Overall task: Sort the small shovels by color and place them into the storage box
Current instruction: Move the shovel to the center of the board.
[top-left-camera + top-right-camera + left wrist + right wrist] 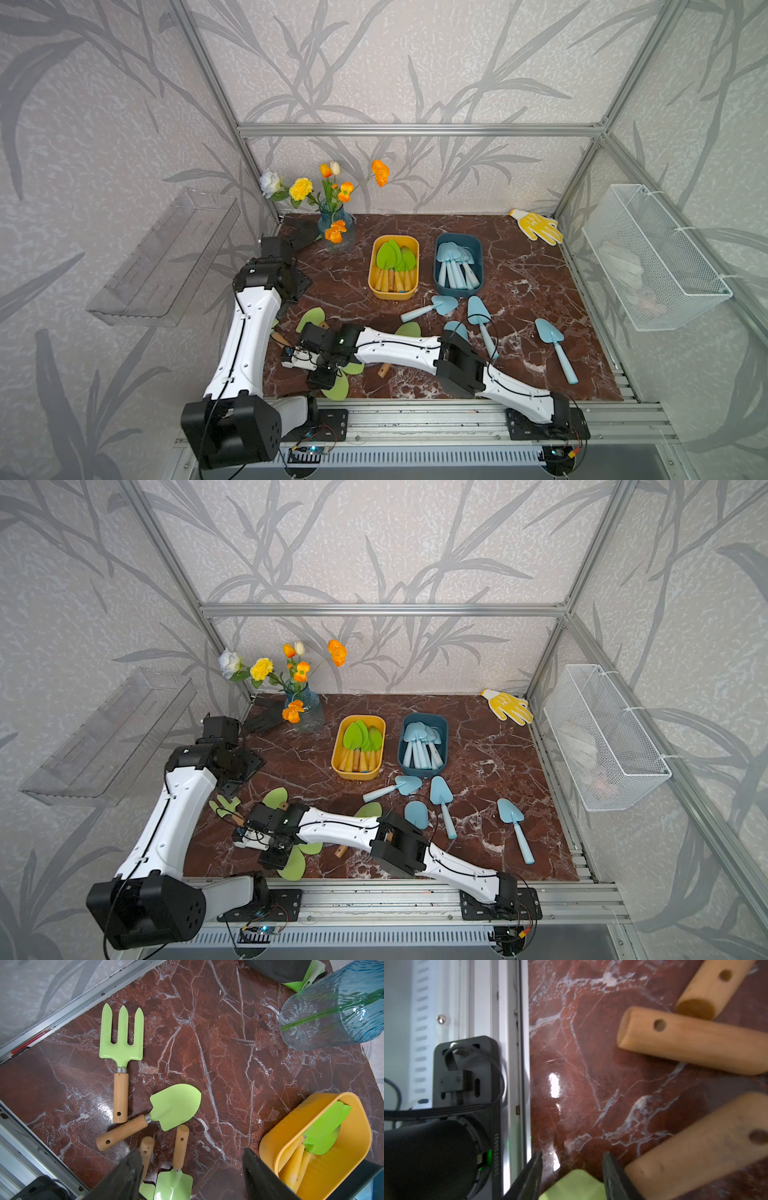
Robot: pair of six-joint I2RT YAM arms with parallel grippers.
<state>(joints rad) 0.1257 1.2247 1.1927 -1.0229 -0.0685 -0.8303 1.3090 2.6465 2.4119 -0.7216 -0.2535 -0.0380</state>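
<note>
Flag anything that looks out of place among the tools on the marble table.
The lime-green three-pronged fork with a wooden handle lies among the loose lime-green wooden-handled shovels. It is no shovel, so it looks like the odd one out.

Robot lab test cell dressed as garden corner, not real home. Aluminium frame (415, 129) boxes scene; leaf-print wallpaper panels (415, 62) serve as walls. Left arm (245, 332) and right arm (399, 347) bolted to slotted rail (424, 419) at front edge, loose wires and circuit board (309, 449) exposed below. Marble-look worktop (519, 270). Props: vase of flowers (334, 226), yellow glove (538, 226), small shovels (547, 330). Wire basket (673, 266) zip-tied to frame, clear plastic shelf (166, 257) on opposite wall.
</note>
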